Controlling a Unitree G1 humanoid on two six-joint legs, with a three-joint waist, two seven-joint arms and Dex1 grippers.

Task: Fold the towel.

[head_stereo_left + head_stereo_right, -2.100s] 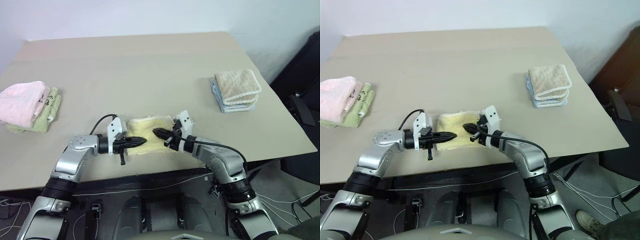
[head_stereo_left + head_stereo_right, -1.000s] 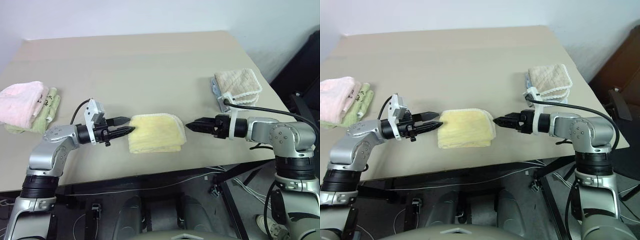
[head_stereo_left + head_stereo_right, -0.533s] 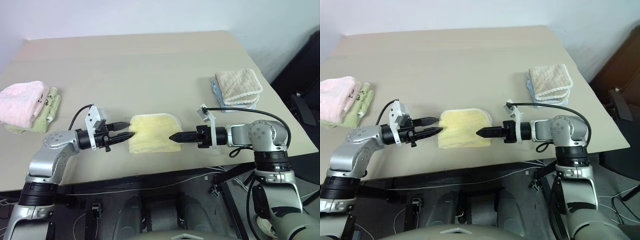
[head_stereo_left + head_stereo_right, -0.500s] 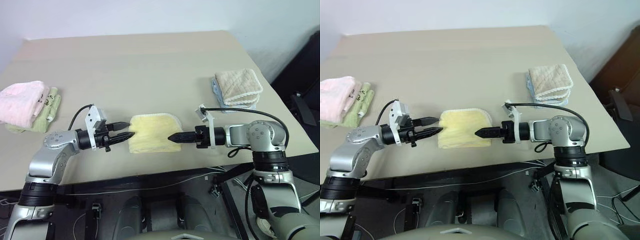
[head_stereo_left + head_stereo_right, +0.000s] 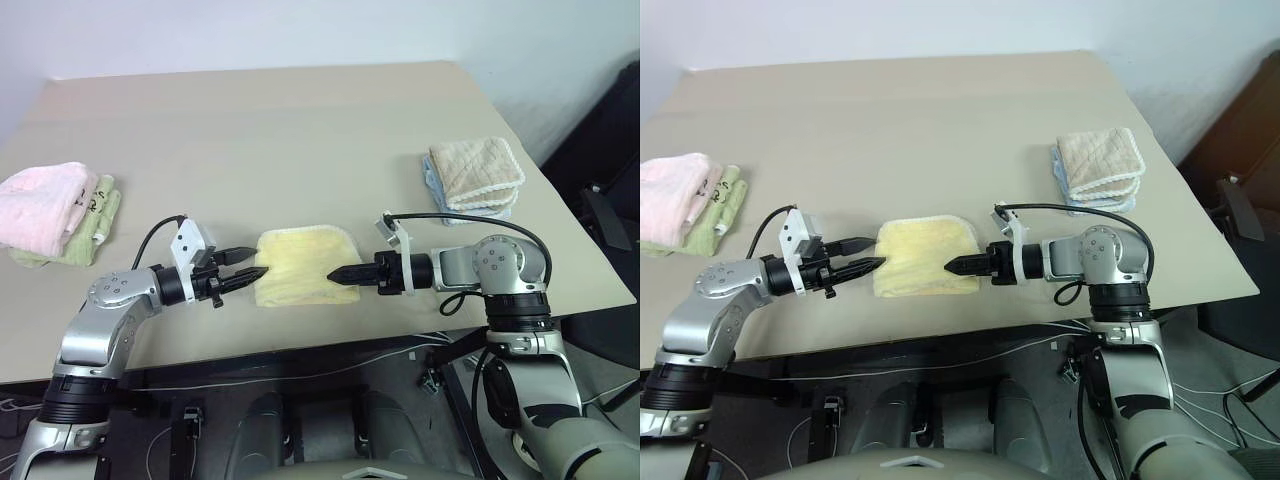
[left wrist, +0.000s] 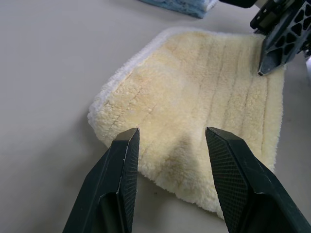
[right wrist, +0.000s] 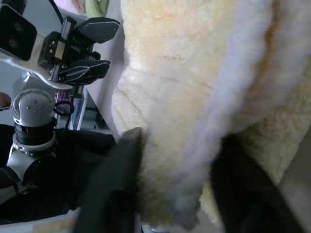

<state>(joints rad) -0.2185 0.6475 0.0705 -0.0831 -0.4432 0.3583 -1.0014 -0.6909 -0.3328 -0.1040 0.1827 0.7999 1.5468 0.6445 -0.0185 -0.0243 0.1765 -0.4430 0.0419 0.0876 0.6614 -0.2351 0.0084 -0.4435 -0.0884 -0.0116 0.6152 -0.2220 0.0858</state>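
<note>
Nearly done: towel (image 5: 298, 265) folded into a compact square, left gripper (image 5: 243, 276) parted and empty beside it, right gripper (image 5: 342, 274) closing on its edge (final tidying likely).

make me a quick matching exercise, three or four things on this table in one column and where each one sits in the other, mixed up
Things:
1. towel
2. pink towel
3. beige towel
4. left hand

Places:
A. on the stack at the table's right side
B. between the two hands, near the front edge
C. on the stack at the table's left edge
D. just off the yellow towel's left edge

Pairs: 1-B, 2-C, 3-A, 4-D
</note>
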